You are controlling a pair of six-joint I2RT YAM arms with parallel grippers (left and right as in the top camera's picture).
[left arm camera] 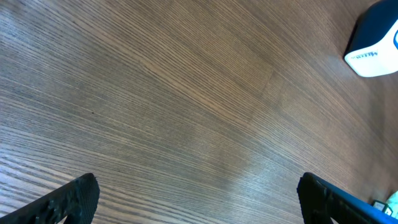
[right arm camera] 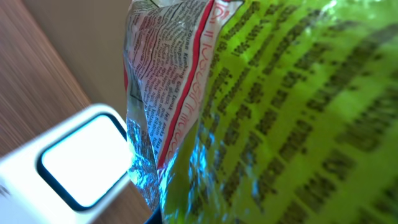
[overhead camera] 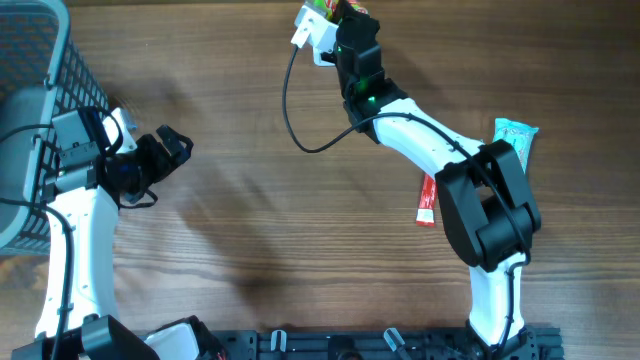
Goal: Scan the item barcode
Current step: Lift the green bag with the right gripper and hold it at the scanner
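Progress: pickup looks done. The right claw is clamped narrow on the green foil packet, which is off the worktop at the far edge, top centre in the overhead view. The white scanner sits just beside the packet, with the right wrist camera's black cable looping back along the arm.

In the right wrist view the packet fills most of the frame. Its crimped silver-and-red edge hangs just beside the scanner's pale window, near or touching; I can't tell which. Only lines of small print show on the packet, and no barcode is visible, so I can't tell whether the code faces the window.

What's left, as a judgement: turn or shift the packet so the barcode meets the window, and get the read. Nothing in the pictures confirms a scan.

The packet sticks out past the right claw's tips toward the scanner. The fingers themselves are hidden behind the foil in the wrist view.

The left claw is wide open, holds nothing, and hovers over bare wood near the grey basket, well apart from the packet.

Other items waiting: a red sachet and a teal packet lie on the worktop by the right arm.
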